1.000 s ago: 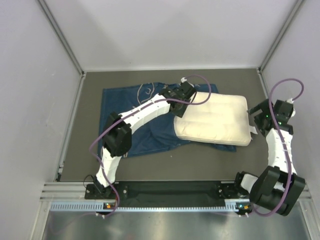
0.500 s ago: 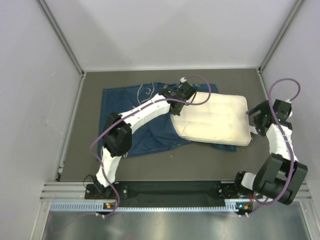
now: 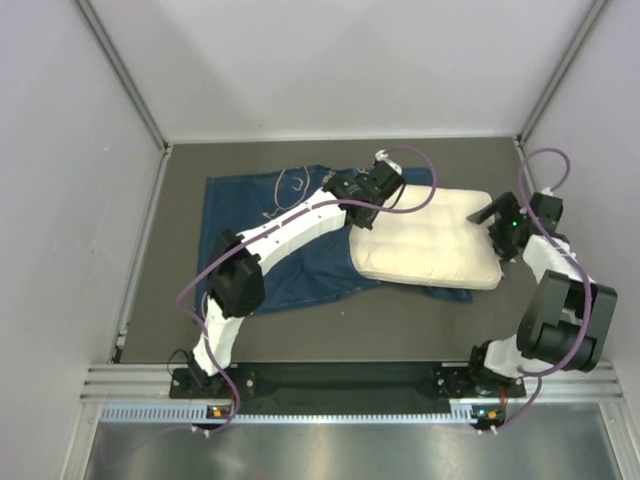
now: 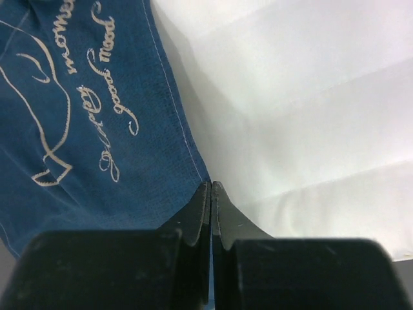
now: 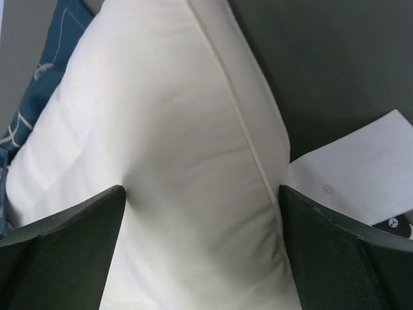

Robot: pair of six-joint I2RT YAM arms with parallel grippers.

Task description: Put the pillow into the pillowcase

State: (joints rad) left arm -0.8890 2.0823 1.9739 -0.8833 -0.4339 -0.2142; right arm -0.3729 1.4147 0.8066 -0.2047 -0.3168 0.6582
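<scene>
Status from the remote station, top view first. The pillow [image 3: 430, 243] lies flat on the table [image 3: 178, 310], right of centre, quilted side up. Its left end is tucked into the mouth of the pillowcase [image 3: 270, 225], which is spread flat over the left and middle of the table. Blue fabric shows along the pillow's far edge and under its near edge. The pillow is only partly inside the pillowcase.

Left arm: I see it reaching across the pillowcase to the far left corner of the pillow. In the left wrist view the left gripper [image 4: 211, 188] is clenched, its two fingers [image 4: 193, 223] pressed together with no gap. The tips sit right where the stitched hem of the pillowcase meets the pillow. They appear to pinch that hem, though the fabric between the tips is hidden from me.

Right arm: it stands at the right end of the pillow. In the right wrist view the right gripper [image 5: 200, 194] is spread wide, one finger on each side of the pillow's end. The left finger touches the pillow's surface. The right one sits at the seam edge, just beside a white tag [image 5: 361, 171] lying on the dark table. The jaws are released and hold nothing. A strip of pillowcase shows at the upper left of this view.
</scene>
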